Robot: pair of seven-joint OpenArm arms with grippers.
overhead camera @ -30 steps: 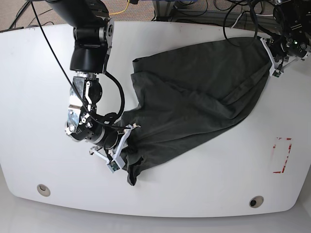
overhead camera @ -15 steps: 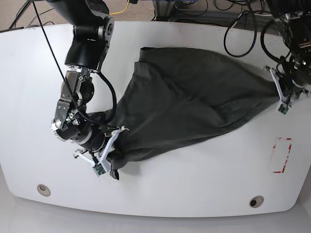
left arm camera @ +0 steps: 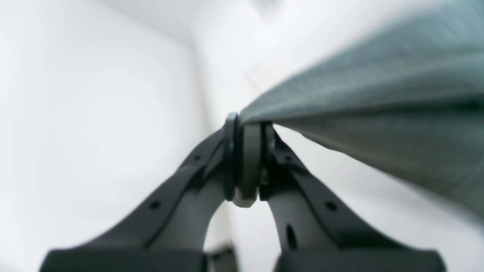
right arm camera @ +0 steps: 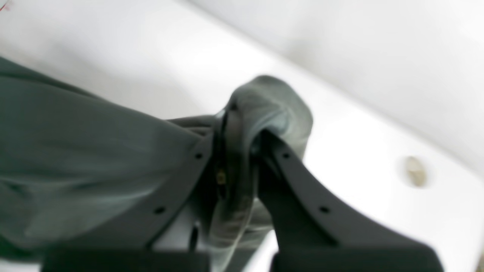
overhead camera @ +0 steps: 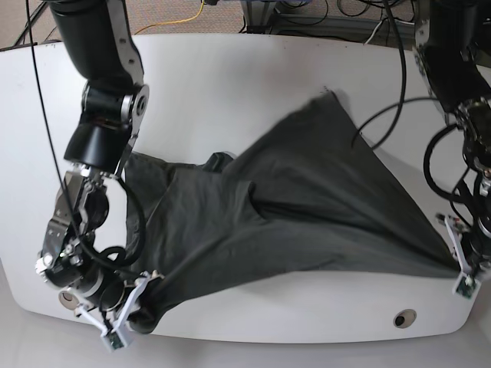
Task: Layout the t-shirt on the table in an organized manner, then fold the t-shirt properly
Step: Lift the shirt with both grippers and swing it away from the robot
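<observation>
So we've just pulled the t-shirt (overhead camera: pixel 307 176) toward the near edge of the tabletop (overhead camera: pixel 253 330), both end effectors, left (left arm camera: pixel 247 124) and right (right arm camera: pixel 242 139), pinching it, cloth stretched between them. Looks like we're closer to laying it flat.

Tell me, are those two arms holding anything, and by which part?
Yes, both hold the dark t-shirt: each one's fingers pinch it by an edge, at opposite ends. Which part of the shirt each edge is, I cannot tell.
</observation>
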